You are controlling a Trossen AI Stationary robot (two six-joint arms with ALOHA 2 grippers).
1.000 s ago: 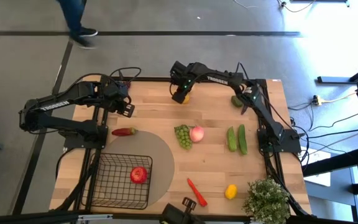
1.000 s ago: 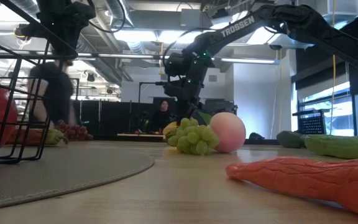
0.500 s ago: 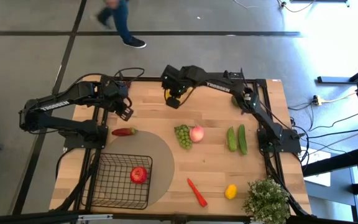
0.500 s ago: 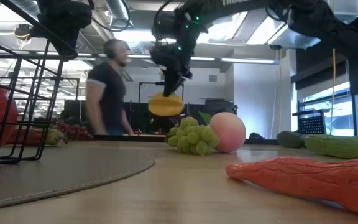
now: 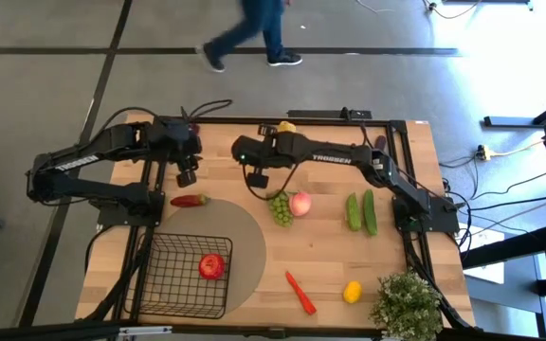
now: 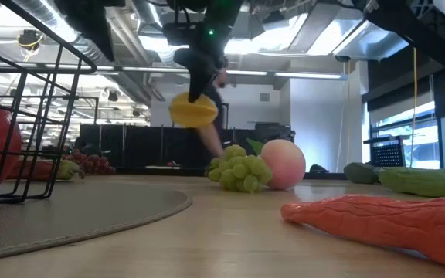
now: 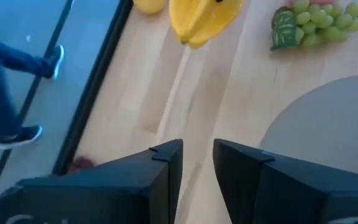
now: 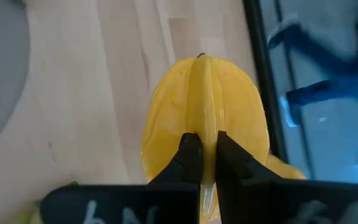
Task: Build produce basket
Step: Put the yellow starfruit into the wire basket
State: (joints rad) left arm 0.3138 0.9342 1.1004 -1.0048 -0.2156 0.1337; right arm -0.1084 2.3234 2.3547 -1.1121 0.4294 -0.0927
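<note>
My right gripper (image 5: 257, 178) hangs over the table's middle, left of the green grapes (image 5: 279, 206) and pink peach (image 5: 300, 203), shut on a yellow ridged fruit (image 6: 193, 110). My left gripper (image 5: 187, 175) hovers narrowly open beyond the red chili (image 5: 190, 200), touching nothing. The black wire basket (image 5: 190, 275) stands on the round mat near the left front corner, a red apple (image 5: 211, 266) inside it. Two cucumbers (image 5: 360, 211), a lemon (image 5: 352, 291) and an orange-red vegetable (image 5: 300, 292) lie on the wood. My right gripper pinches one raised ridge (image 8: 204, 134) of the yellow fruit between its two fingers (image 8: 190, 155), coming from above and pointing down. The fruit hangs below the fingers, lifted clear of the table, well above the grapes in the low view.
A bushy potted plant (image 5: 408, 303) fills the near right corner. Another yellow fruit (image 5: 285, 126) lies at the far edge, and purple grapes (image 6: 91, 164) lie far off behind the basket. A person (image 5: 254, 28) walks across the floor beyond the table. Bare wood lies between the two grippers.
My right gripper has risen from the far edge with the yellow fruit, which is lifted clear, and has swung toward the near and left sides, over the table's middle. My left gripper has risen slightly. The person has walked rightward behind the table.
</note>
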